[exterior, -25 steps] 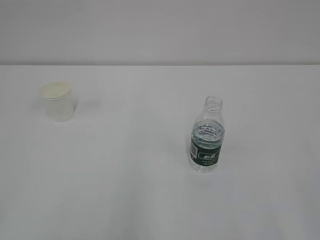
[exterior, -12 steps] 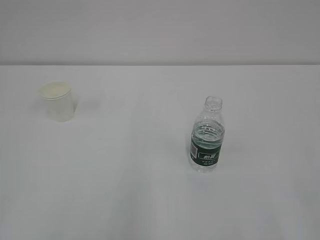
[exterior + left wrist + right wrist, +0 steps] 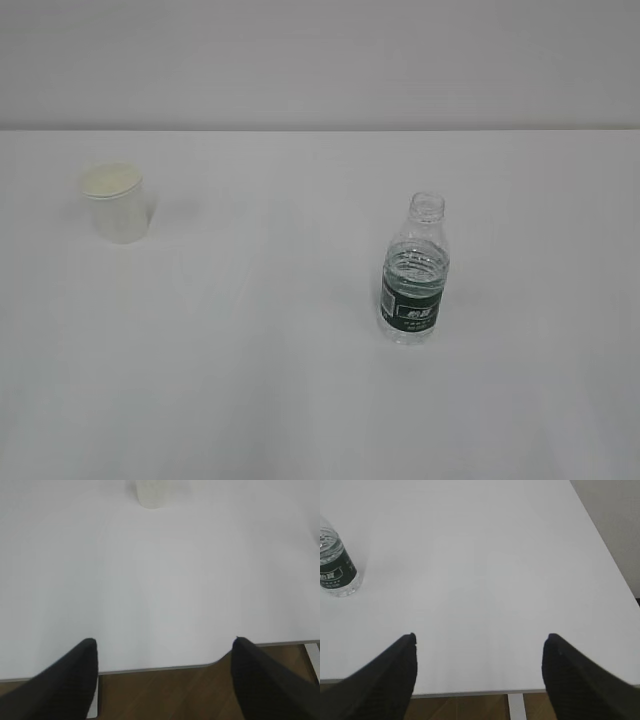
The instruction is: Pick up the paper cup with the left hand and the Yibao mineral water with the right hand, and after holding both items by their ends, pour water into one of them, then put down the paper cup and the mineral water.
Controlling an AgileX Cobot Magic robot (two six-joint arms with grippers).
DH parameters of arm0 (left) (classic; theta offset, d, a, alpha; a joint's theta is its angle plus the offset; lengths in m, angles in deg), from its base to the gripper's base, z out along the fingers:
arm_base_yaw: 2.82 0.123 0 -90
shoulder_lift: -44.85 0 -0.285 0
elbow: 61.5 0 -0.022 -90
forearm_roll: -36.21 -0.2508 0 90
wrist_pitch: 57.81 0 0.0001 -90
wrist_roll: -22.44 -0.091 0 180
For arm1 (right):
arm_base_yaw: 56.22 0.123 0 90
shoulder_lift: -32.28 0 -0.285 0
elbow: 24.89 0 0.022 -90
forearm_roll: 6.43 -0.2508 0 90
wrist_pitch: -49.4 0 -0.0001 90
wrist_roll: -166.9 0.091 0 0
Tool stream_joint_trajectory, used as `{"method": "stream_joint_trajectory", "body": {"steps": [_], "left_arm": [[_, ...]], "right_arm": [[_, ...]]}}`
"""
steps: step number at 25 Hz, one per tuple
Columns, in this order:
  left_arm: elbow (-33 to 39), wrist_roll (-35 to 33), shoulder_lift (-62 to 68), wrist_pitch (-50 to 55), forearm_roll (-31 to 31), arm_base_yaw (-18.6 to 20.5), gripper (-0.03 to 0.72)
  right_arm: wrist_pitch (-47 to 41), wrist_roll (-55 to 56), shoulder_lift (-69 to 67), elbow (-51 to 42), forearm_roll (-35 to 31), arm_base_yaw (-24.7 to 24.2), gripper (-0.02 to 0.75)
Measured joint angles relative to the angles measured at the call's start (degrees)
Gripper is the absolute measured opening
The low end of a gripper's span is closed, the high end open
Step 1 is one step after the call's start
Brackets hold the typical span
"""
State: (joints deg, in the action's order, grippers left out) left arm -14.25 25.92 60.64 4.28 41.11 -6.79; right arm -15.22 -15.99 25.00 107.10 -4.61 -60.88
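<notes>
The cream-white paper cup [image 3: 116, 203] stands upright at the far left of the white table; its base [image 3: 156, 493] shows at the top edge of the left wrist view. The Yibao mineral water [image 3: 413, 275], a clear uncapped bottle with a dark green label, stands right of centre and appears at the left edge of the right wrist view [image 3: 335, 562]. My left gripper [image 3: 164, 642] hangs open over the table's near edge, far from the cup. My right gripper [image 3: 480, 639] is open too, well to the right of the bottle. Neither arm shows in the exterior view.
The white table [image 3: 260, 380] ends in a near edge [image 3: 160, 669] just ahead of both grippers, with wooden floor [image 3: 165, 695] below. Its right edge [image 3: 605, 550] runs along the right wrist view. A pale wall [image 3: 320, 60] stands behind the table.
</notes>
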Motion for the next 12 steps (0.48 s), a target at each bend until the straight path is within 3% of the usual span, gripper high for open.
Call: {"method": "stream_joint_trajectory", "body": {"steps": [12], "left_arm": [[-1.40, 0.00, 2.10, -1.81, 1.21, 0.00, 0.593]], "right_arm": [[3.93, -1.00, -3.73, 1.96, -1.82, 0.00, 0.590]]}}
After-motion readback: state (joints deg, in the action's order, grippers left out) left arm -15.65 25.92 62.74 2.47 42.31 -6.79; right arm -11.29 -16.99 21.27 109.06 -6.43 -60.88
